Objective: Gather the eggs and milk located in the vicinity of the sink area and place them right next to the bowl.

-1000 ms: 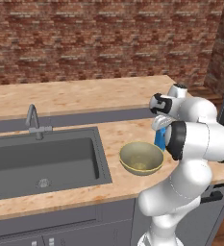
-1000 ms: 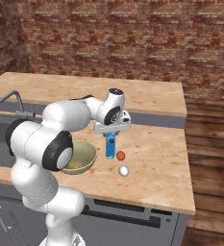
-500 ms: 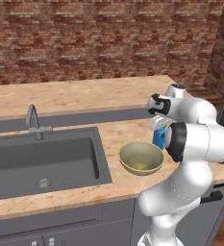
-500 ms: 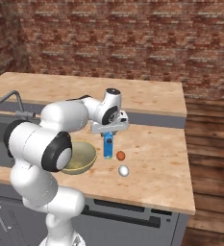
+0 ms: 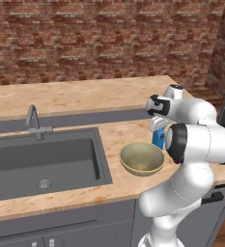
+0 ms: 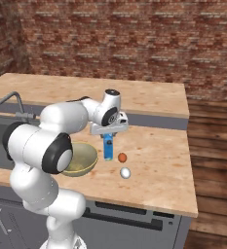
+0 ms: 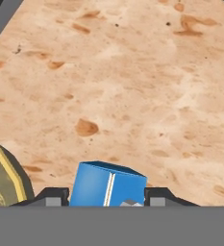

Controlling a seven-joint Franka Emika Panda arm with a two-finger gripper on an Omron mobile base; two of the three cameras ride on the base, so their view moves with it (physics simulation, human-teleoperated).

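The blue milk [image 6: 108, 148] carton stands upright just right of the olive-yellow bowl [image 6: 81, 158], its base at the counter. My gripper [image 6: 108, 135] comes down on its peaked top and is shut on it. In the hand view the milk [image 7: 108, 185] sits between my two fingertips [image 7: 56, 197], with the bowl [image 7: 3, 178] rim at the lower left. A white egg [image 6: 125, 172] lies on the counter in front of the carton. From the left base view the milk [image 5: 157, 139] shows behind the bowl [image 5: 142, 159], under my gripper [image 5: 157, 126]. The sink [image 5: 41, 159] is at the left.
A small orange-brown egg [image 6: 122, 157] lies between the carton and the white egg. The curved tap [image 5: 34, 123] rises behind the basin. The brick wall runs along the back. The counter's right end [image 6: 193, 194] drops to a wooden floor.
My gripper has shifted the milk a little toward the bowl. Bowl and both eggs have not moved.
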